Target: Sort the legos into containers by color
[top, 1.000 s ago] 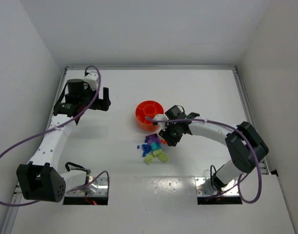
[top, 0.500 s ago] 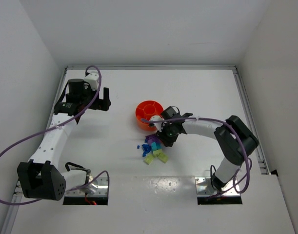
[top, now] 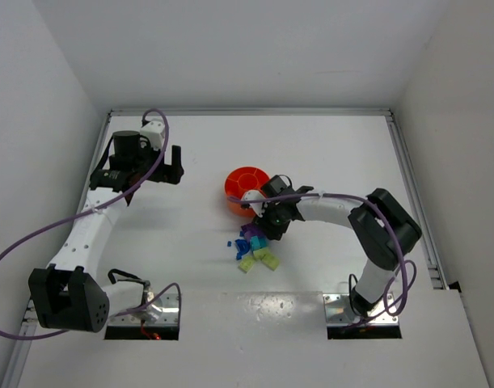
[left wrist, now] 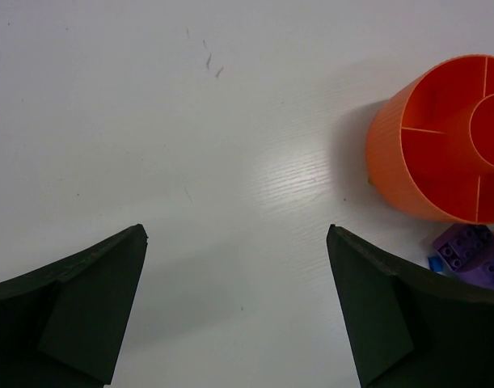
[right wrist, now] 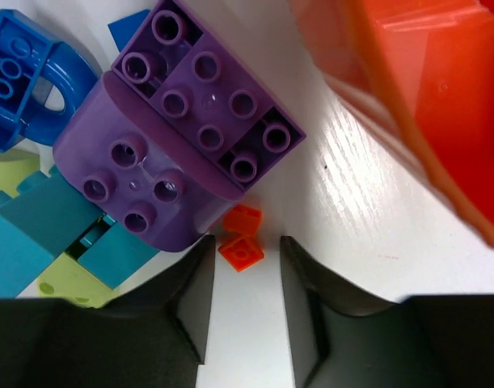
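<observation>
The orange bowl stands mid-table, its divided sections showing in the left wrist view. Just in front of it lies the lego pile: two purple bricks, a blue brick, teal bricks and yellow-green ones. Two tiny orange pieces lie just right of the purple bricks. My right gripper is low over the table, open, with one orange piece between its fingertips. My left gripper is open and empty, well left of the bowl.
Raised rails run along the table's left, back and right edges. A purple cable loops off the left arm. The purple bricks peek into the left wrist view beside the bowl.
My right gripper has moved left, down to the orange pieces at the right side of the pile. The left arm has not moved.
</observation>
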Robot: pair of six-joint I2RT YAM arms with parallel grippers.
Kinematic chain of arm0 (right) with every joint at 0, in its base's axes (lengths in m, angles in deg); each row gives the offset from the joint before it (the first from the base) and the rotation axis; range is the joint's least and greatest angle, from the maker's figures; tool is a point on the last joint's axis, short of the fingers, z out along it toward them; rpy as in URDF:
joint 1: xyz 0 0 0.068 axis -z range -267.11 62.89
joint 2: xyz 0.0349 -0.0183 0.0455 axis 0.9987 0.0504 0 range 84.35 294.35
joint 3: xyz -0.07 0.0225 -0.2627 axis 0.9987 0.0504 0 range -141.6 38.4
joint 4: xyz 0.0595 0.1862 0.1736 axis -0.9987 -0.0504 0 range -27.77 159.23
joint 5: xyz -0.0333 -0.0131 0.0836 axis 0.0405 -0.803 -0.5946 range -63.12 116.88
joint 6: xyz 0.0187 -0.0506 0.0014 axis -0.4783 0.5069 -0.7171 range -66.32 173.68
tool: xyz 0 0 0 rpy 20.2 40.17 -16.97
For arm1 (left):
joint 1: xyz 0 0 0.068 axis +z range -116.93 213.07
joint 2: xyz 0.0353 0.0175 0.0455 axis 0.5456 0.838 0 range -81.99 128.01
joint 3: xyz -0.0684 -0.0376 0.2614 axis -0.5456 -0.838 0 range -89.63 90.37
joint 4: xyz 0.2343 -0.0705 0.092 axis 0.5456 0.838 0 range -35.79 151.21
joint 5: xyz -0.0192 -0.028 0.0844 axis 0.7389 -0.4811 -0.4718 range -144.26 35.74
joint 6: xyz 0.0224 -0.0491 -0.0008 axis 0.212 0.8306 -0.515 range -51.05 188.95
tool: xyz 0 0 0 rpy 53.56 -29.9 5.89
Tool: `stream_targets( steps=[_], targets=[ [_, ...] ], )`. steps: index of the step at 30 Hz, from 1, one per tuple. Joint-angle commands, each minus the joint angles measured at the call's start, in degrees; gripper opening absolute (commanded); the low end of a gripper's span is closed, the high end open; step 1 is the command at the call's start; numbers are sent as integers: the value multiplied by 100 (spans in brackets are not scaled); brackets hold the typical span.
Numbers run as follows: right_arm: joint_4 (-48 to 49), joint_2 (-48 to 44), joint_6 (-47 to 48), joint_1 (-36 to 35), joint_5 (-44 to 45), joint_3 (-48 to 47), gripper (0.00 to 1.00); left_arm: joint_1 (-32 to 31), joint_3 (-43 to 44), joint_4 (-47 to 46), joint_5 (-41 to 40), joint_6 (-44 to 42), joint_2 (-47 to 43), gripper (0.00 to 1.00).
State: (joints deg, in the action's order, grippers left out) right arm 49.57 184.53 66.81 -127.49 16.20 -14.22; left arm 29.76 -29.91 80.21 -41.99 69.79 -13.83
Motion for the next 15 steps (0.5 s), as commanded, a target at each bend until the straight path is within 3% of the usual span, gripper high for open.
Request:
stream_targets(
  steps=[1,8,15],
  targets=[
    [51,177,23,-102,-75,-108,35,67,189,-218,21,-40,-13,100],
    [-64,55,23,-102,-22,111,29,67,189,-218,21,-40,-13,100],
    [-64,-122,23,-102,-22,305,14,67,189,-218,21,-40,-13,100]
  ],
)
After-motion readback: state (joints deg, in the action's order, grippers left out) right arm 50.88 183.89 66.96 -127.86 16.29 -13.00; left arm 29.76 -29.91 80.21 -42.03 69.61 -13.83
